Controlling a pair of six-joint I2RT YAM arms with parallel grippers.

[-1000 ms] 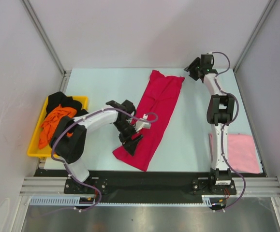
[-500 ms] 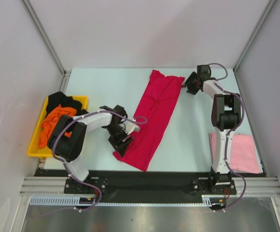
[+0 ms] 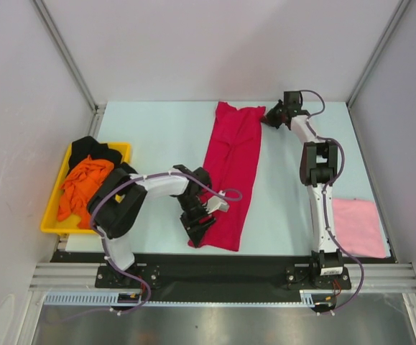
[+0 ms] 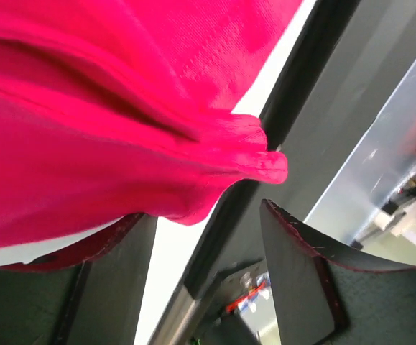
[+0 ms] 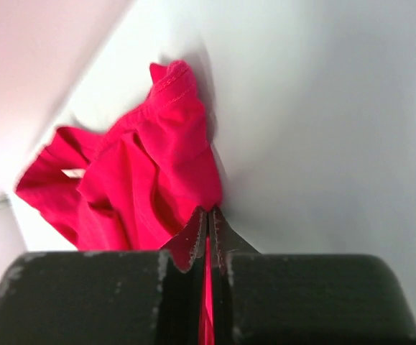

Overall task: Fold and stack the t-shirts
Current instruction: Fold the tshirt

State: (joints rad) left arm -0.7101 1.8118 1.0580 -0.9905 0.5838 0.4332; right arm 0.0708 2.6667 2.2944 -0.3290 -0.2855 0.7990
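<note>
Near end: at the near edge of the pale worktop (image 3: 157,136), we see the left tool (image 3: 202,224) with its jaws apart around the near hem corner of the crimson red cloth t-shirt (image 3: 233,169), not pinching it.
Middle: the shirt lies as one long strip mid-worktop, its long axis running from the near edge almost straight to the far edge.
Far end: the right tool (image 3: 271,117) is clamped tight on the strip's far right corner, with a red sliver between its fingers.
Deciding relation: we judge that each arm owns one end, and that the left must close before the near end can travel far.
</note>
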